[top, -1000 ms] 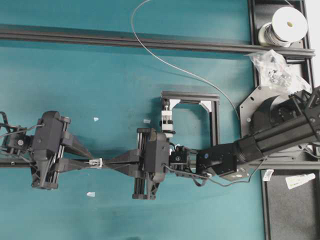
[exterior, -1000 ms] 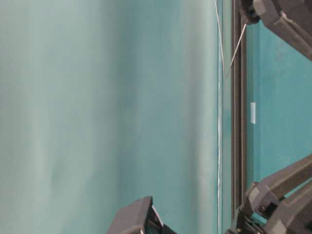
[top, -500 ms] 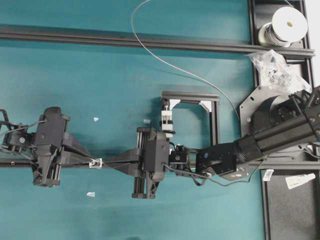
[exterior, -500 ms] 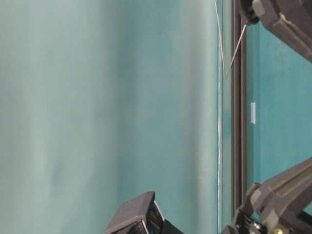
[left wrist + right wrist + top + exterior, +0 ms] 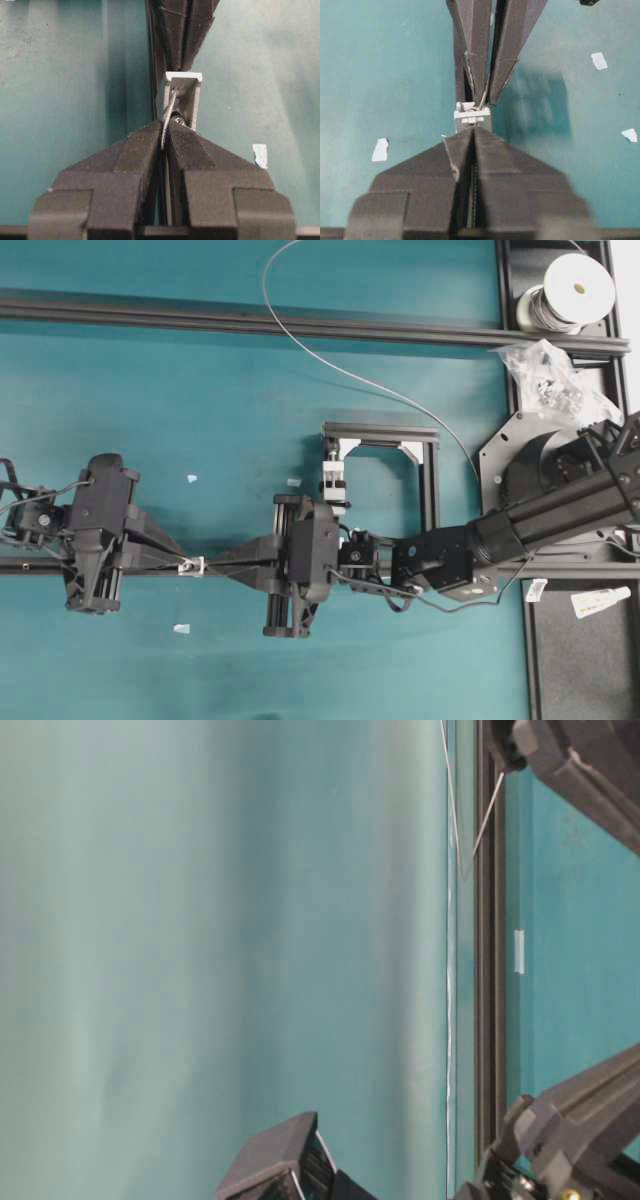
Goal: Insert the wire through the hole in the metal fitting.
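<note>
While the arms met tip to tip low over the teal mat:
Left gripper [image 5: 164,142]: clamped on the thin silvery wire [image 5: 168,112].
Right gripper [image 5: 472,134]: tips nearly together at the squarish metal fitting [image 5: 472,115]; grip unclear.

The overhead view is showing the metal fitting [image 5: 192,565] too small to resolve its hole. The wire [image 5: 340,373] is running off the top edge and vanishing behind the right arm. The left arm is being cropped by the left edge. The table-level view is cutting both arms at its edges, and the surface [image 5: 200,960] is appearing blurred.
</note>
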